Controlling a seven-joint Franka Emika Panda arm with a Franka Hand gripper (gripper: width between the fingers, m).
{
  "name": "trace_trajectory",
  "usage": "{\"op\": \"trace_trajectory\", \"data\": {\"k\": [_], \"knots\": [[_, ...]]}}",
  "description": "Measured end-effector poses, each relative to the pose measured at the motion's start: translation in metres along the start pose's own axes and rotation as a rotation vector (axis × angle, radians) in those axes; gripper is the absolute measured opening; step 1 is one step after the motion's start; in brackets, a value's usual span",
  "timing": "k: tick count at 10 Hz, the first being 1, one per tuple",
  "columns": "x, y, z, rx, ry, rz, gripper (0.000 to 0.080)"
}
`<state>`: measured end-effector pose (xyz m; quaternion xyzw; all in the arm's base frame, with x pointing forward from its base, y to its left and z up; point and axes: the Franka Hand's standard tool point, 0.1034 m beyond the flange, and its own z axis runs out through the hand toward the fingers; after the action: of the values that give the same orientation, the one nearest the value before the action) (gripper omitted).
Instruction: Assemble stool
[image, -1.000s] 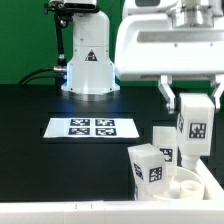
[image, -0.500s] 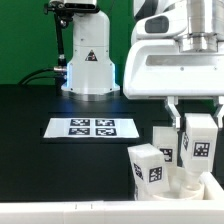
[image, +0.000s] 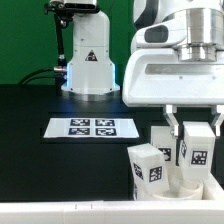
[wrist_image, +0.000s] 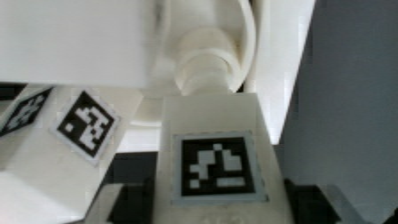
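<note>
Gripper clamped on a tagged white stool leg, upright over the seat disc, two legs alongside, marker board on black worktop

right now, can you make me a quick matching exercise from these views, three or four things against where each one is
Things:
1. white block leg with a black-and-white tag
2. thin flat white marker board
3. round white seat disc
4. white robot base

Places:
A. flat on the black table, on the exterior view's left
B. between the fingers of the gripper
C. at the back, before the green wall
D. low on the exterior view's right, under the held leg

Pairs: 1-B, 2-A, 3-D, 4-C
</note>
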<state>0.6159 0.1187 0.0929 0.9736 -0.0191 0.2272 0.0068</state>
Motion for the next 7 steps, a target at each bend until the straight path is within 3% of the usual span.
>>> {"op": "trace_trajectory", "data": {"k": [5,7], "knots": [[-0.0015,0.0015,0.0040,-0.001,0.015,-0.005,0.0334],[-0.0018,0.0015,0.0042,-0.002,0.014,-0.006,0.0563]]}}
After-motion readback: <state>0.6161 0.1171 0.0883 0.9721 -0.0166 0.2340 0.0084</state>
